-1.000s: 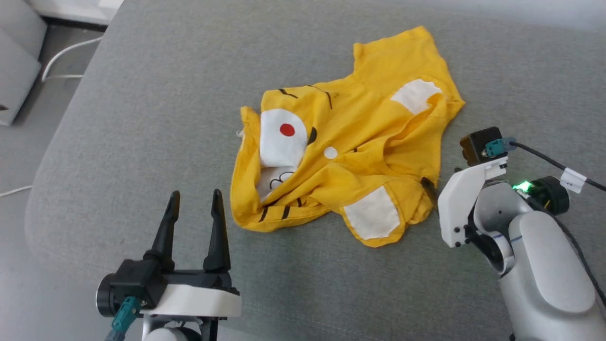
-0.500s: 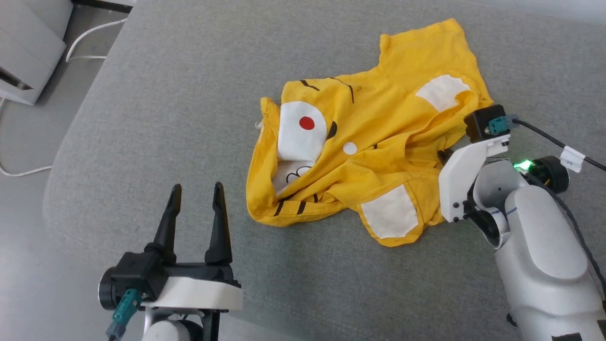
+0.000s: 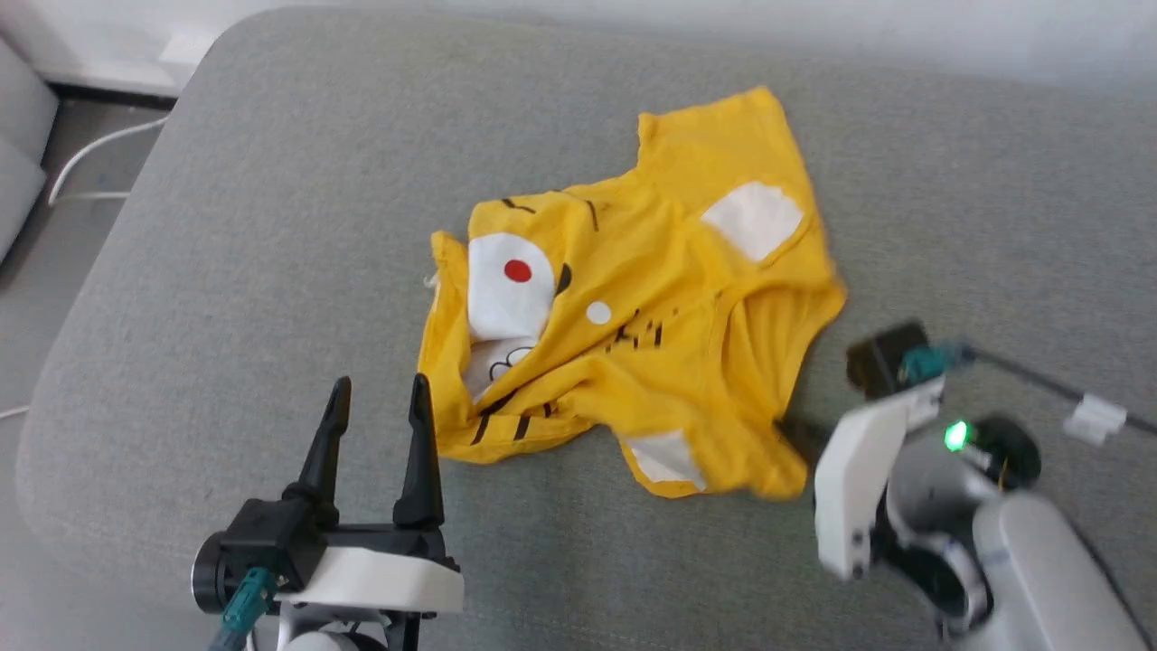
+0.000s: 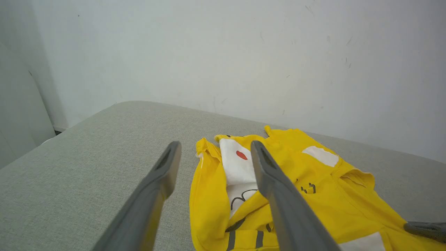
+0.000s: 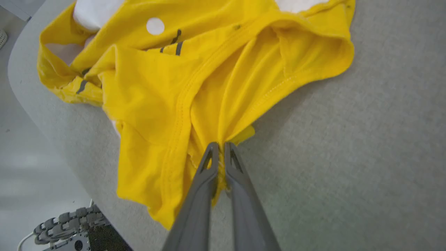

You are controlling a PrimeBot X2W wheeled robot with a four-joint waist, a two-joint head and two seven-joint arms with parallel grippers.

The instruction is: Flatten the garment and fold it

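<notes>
- Your right gripper (image 5: 220,146) reaches low over the grey upholstered surface (image 3: 271,226). Its two fingers are pressed together, pinching a bunched hem fold at the near right edge of the garment (image 3: 651,298).
- Your left gripper (image 3: 379,387) hovers at the near left, fingers spread wide and pointing away from you. Nothing is between them, and they sit just beside the garment's left edge.
- The yellow garment lies crumpled in the middle of the surface. Its white patch with a red dot is toward the left and its black stripes are at the near edge.
- In the head view your right wrist is blurred, so you can barely make out its fingertips against the cloth. A green light (image 3: 955,436) glows on that wrist.
- The left wrist view cuts off the garment's near edge at the bottom.
- A pale wall (image 4: 244,52) rises behind the surface, which has a rounded corner. A white cable (image 3: 90,158) lies on the grey floor (image 3: 36,298) to the left.
</notes>
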